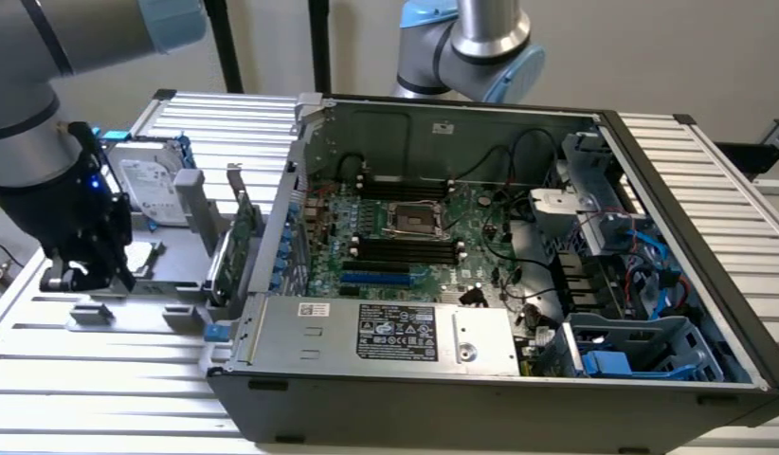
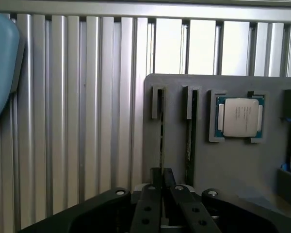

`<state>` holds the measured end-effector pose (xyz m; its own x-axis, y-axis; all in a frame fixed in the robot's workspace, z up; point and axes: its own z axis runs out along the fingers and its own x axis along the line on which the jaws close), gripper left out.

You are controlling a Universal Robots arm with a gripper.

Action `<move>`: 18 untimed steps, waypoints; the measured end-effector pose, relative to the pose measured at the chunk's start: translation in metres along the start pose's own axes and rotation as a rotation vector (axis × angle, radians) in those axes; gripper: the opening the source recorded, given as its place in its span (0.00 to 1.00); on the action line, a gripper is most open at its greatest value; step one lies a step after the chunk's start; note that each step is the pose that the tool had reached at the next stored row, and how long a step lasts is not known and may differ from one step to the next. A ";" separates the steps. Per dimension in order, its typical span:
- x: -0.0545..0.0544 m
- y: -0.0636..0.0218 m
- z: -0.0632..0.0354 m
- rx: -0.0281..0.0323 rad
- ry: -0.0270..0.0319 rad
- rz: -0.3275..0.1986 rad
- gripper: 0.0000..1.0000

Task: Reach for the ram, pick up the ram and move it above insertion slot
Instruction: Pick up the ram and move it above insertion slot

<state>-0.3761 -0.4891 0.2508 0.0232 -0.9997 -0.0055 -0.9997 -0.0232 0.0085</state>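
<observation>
The ram (image 2: 161, 136) stands edge-on in a narrow slot of a grey holder plate (image 2: 175, 145); I see only its thin dark-green edge. My gripper (image 2: 161, 171) has its two black fingers drawn together, the tips in line with that edge. Whether they touch the stick is unclear. In the exterior view the gripper (image 1: 83, 275) hangs low over the grey holder (image 1: 162, 261) at the exterior view's left, beside the open computer case. The black memory slots (image 1: 403, 248) lie on the green motherboard inside the case.
A second stick (image 2: 189, 141) and a processor chip (image 2: 239, 118) sit in the same plate. A hard drive (image 1: 147, 185) and a taller green card (image 1: 244, 237) stand on the holder. The case wall (image 1: 288, 218) rises between holder and motherboard. Another arm (image 1: 479, 47) stands behind the case.
</observation>
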 end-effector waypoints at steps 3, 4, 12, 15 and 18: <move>0.000 -0.0015 -0.0136 0.0000 0.0000 -0.003 0.13; 0.000 -0.0024 -0.0181 0.0001 -0.0002 -0.005 0.13; 0.000 -0.0120 -0.0540 0.0001 -0.0028 -0.018 0.13; 0.000 -0.0196 -0.0650 0.0001 -0.0068 -0.020 0.13; 0.000 -0.0282 -0.0752 0.0004 -0.0123 -0.022 0.13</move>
<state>-0.3472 -0.4887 0.3258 0.0448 -0.9988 -0.0180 -0.9990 -0.0450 0.0079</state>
